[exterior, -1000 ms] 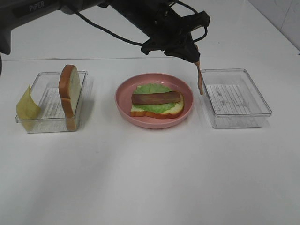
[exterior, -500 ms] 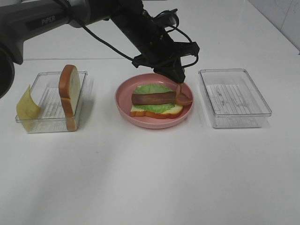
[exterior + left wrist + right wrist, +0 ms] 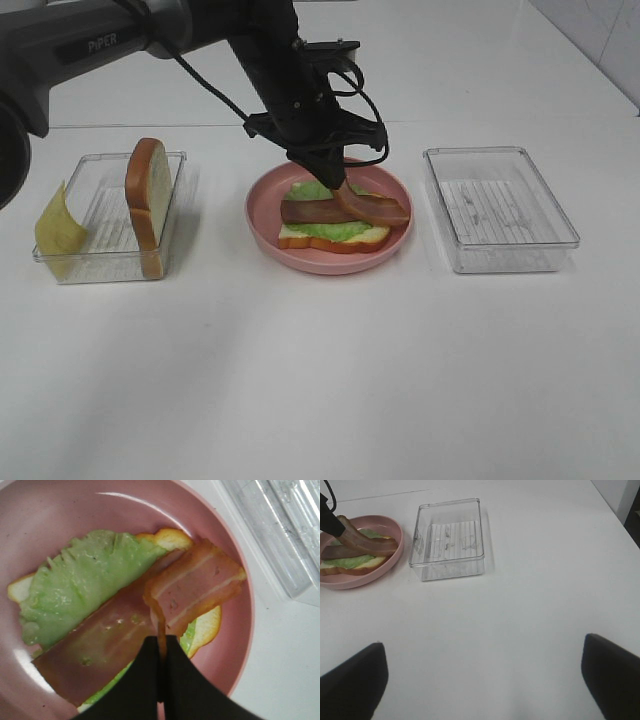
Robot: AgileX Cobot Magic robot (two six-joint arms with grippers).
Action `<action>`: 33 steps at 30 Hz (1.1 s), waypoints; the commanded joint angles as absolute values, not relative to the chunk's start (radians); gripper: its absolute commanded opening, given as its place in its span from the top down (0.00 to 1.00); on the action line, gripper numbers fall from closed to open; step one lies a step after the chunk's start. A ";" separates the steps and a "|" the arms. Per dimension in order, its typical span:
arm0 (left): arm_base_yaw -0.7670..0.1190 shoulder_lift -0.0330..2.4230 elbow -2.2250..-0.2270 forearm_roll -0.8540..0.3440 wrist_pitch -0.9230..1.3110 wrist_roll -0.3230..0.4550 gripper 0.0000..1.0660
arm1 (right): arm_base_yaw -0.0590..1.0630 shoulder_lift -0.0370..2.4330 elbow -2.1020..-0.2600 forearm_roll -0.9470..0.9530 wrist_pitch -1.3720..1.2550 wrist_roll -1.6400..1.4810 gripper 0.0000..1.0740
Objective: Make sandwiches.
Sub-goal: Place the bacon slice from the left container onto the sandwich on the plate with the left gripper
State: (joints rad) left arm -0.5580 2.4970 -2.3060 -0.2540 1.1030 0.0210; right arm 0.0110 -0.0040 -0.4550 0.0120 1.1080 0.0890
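On the pink plate (image 3: 262, 218) lies the open sandwich: a white bread slice (image 3: 335, 238), green lettuce (image 3: 318, 190) and one bacon strip (image 3: 310, 211). My left gripper (image 3: 337, 183) reaches over the plate, shut on one end of a second bacon strip (image 3: 380, 211) that drapes across the sandwich's right end. In the left wrist view the gripper (image 3: 161, 642) pinches this strip (image 3: 197, 582) above the first strip (image 3: 95, 652) and the lettuce (image 3: 82, 582). The second bread slice (image 3: 147, 205) stands upright in the left tray, with the yellow cheese slice (image 3: 58, 228) leaning on that tray's left end. My right gripper (image 3: 482, 680) is open and empty over bare table.
A clear tray (image 3: 75, 262) at the left holds the bread and cheese. A clear, empty tray (image 3: 500, 205) stands right of the plate, and also shows in the right wrist view (image 3: 450, 540). The left arm and its cables hang over the back of the plate.
My left gripper carried the hanging bacon strip from beside the right tray leftward over the plate and lowered it, so the strip now lies across the sandwich.
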 commanded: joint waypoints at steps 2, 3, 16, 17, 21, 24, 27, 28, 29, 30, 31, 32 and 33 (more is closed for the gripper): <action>-0.560 2.496 -2.309 -0.156 1.128 -0.025 1.00 | 0.006 -0.036 -0.454 0.014 1.099 0.085 0.08; -0.560 2.496 -2.309 -0.156 1.128 -0.025 1.00 | 0.006 -0.036 -0.454 0.014 1.099 0.085 0.08; -0.560 2.496 -2.309 -0.129 1.130 -0.058 1.00 | 0.006 -0.036 -0.454 0.014 1.099 0.085 0.08; -0.560 2.496 -2.309 -0.129 1.130 -0.058 1.00 | 0.006 -0.036 -0.454 0.014 1.099 0.085 0.08; -0.560 2.496 -2.309 -0.129 1.123 -0.058 0.99 | 0.006 -0.036 -0.454 0.014 1.099 0.085 0.08; -0.560 2.496 -2.309 -0.129 1.120 -0.058 0.87 | 0.006 -0.036 -0.454 0.014 1.099 0.085 0.08; -0.560 2.493 -2.309 -0.109 1.112 -0.058 0.53 | 0.006 -0.036 -0.454 0.014 1.099 0.085 0.08; -0.560 2.493 -2.309 -0.109 1.112 -0.058 0.53 | 0.006 -0.036 -0.454 0.014 1.099 0.085 0.08; -0.560 2.493 -2.309 -0.095 1.112 -0.058 0.41 | 0.006 -0.036 -0.454 0.014 1.099 0.085 0.08; -0.562 2.482 -2.309 -0.064 1.121 -0.058 0.16 | 0.006 -0.036 -0.454 0.014 1.099 0.085 0.08; -0.562 2.482 -2.309 -0.064 1.121 -0.058 0.16 | 0.006 -0.036 -0.454 0.014 1.099 0.085 0.08; -0.562 2.469 -2.310 -0.042 1.128 -0.061 0.05 | 0.006 -0.036 -0.454 0.014 1.099 0.085 0.08; -0.562 2.466 -2.313 -0.037 1.130 -0.063 0.04 | 0.006 -0.036 -0.454 0.014 1.099 0.085 0.08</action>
